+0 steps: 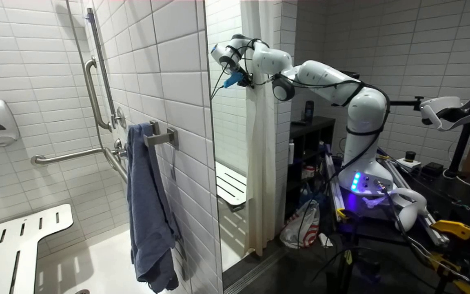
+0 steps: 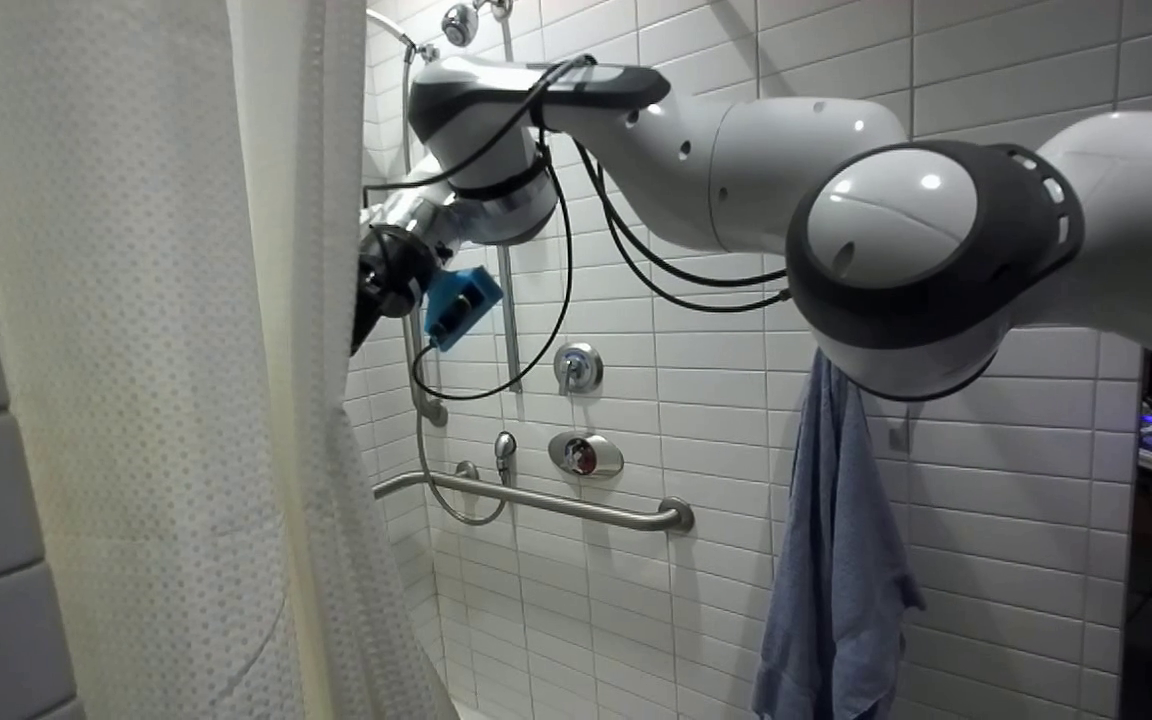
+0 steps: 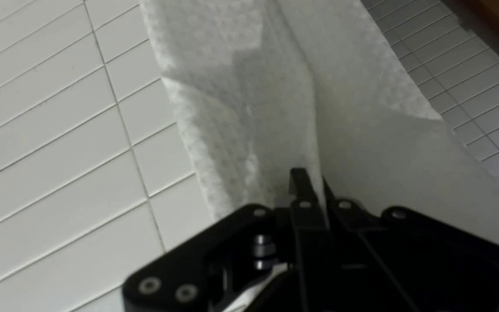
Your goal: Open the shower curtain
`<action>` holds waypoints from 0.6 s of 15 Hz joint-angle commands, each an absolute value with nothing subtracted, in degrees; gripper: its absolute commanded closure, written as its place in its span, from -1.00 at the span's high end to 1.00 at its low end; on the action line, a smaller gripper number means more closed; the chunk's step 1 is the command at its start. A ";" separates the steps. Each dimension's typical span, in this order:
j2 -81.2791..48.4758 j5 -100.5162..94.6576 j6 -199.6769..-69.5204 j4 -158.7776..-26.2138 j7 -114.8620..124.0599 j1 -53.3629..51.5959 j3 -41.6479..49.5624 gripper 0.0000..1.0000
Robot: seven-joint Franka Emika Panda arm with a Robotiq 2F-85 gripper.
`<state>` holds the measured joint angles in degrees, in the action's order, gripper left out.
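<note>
Your tool [image 3: 314, 179] is clamped on a fold of the shower curtain [image 3: 275, 112]; in the wrist view, you see the fabric pinched between the two fingers [image 3: 303, 184]. The curtain hangs in vertical folds just beside the tiled wall end [image 1: 284, 130], its hem near the drain grate [image 1: 255, 271]. In an exterior view, beyond your Panda arm [image 2: 801, 170], you find the blue-grey towel [image 2: 836, 560], then the metal grab bar [image 2: 556, 507] along the shower wall [image 2: 706, 430].
</note>
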<state>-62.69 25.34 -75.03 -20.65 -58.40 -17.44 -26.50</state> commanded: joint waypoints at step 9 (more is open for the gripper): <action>-63.99 24.10 -74.76 -21.55 -63.41 -22.07 -25.64 -0.99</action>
